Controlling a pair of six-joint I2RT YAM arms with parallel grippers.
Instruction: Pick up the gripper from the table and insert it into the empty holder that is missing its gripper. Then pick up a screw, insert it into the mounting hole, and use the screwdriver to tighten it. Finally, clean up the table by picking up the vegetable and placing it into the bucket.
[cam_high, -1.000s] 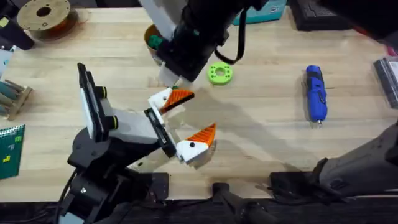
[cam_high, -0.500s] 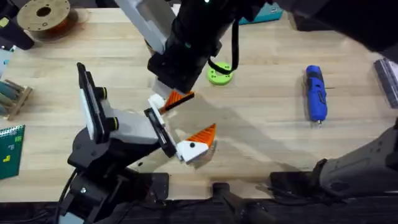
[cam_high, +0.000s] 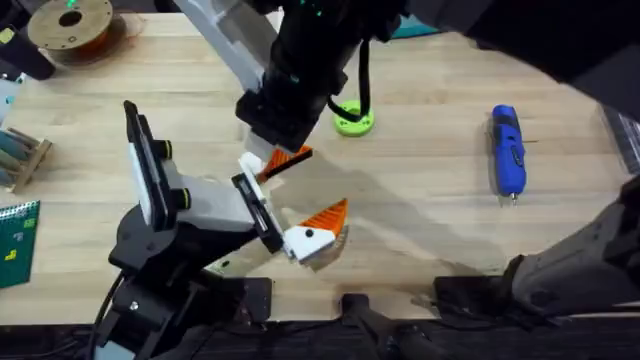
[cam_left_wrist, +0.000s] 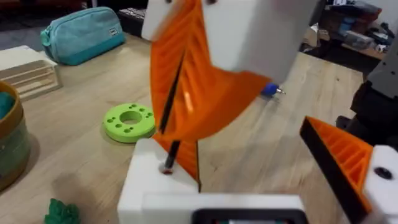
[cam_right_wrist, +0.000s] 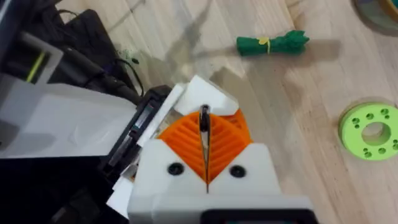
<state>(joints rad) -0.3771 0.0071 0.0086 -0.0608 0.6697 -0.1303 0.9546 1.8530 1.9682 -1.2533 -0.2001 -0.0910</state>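
The right gripper (cam_right_wrist: 206, 163) is pinching a thin dark screw (cam_right_wrist: 204, 121) over the left gripper's upper white holder (cam_high: 256, 160) — the left gripper (cam_high: 300, 195) is sitting spread, the screwdriver (cam_high: 507, 150) lying well apart on the table (cam_high: 420, 190)

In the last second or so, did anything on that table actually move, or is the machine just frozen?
The right arm's hand came down from near the bucket toward the left arm's upper white finger block, and now sits right over it, pads closed on a thin dark screw. The left arm's hand, the screwdriver and the green disc stayed put.
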